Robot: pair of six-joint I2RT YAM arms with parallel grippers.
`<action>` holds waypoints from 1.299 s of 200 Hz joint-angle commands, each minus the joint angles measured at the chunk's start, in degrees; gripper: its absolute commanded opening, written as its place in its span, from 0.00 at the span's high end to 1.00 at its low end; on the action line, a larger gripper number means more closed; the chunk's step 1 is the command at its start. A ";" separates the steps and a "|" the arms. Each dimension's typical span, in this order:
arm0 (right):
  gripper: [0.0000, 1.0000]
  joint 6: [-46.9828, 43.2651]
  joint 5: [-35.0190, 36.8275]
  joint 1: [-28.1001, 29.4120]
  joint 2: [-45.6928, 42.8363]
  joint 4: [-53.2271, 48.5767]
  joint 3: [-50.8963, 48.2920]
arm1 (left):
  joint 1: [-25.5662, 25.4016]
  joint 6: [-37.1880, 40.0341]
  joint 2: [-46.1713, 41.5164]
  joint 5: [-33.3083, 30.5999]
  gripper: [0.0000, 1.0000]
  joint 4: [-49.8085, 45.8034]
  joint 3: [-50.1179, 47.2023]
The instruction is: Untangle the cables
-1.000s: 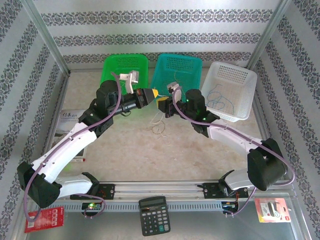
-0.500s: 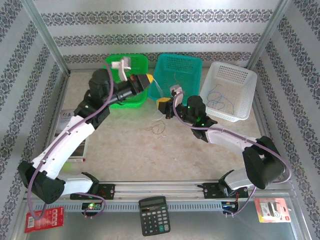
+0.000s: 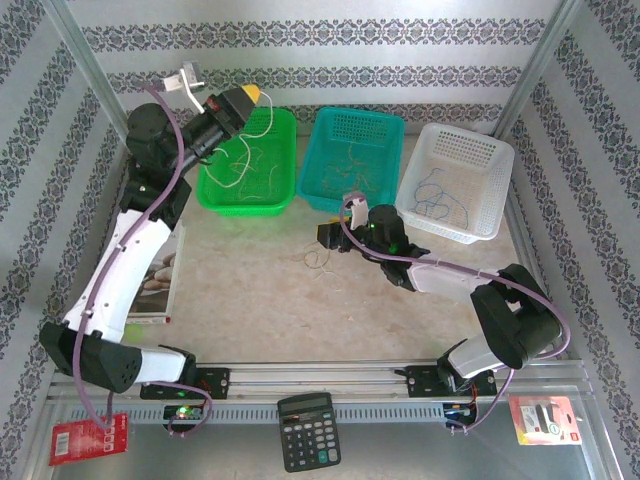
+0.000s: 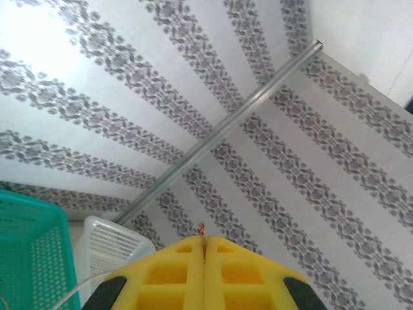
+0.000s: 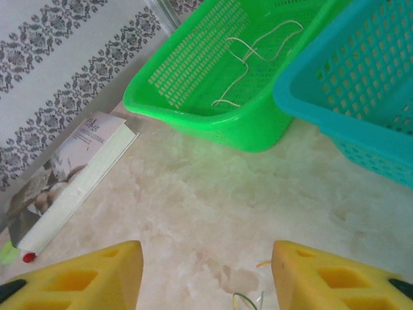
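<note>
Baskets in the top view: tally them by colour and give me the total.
green basket: 1
teal basket: 1
white basket: 1
Total: 3

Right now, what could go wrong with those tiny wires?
The left gripper, raised high, pinches a pale cable that dangles toward the green basket; it might slip out or catch on the rim. The open right gripper sits low by the small wire tangle on the table and might grab several strands together.
</note>
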 commanded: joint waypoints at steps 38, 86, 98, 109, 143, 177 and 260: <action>0.12 -1.68 5.19 -0.89 -8.48 -8.06 -0.77 | 6.75 2.09 5.70 1.82 1.00 4.04 6.49; 0.02 -3.93 19.21 -1.64 -16.17 -25.47 2.21 | 9.00 5.36 11.87 0.92 1.00 5.21 8.53; 0.02 -4.84 24.00 -1.64 -17.36 -30.16 3.74 | 9.31 6.19 13.52 0.68 1.00 5.42 9.08; 0.02 -5.18 28.46 -1.66 -18.44 -32.59 4.34 | 9.58 6.60 15.29 1.09 1.00 4.92 10.04; 0.02 -6.11 31.79 -3.07 -24.65 -30.71 0.88 | 10.24 5.90 21.20 2.96 1.00 5.82 11.54; 0.02 -0.77 23.60 -9.26 -27.64 -32.46 0.24 | 10.58 7.82 24.86 2.27 1.00 4.87 10.48; 0.02 5.11 28.67 -11.90 -22.82 -46.32 5.13 | 10.69 17.50 27.47 -2.79 0.29 -5.99 6.61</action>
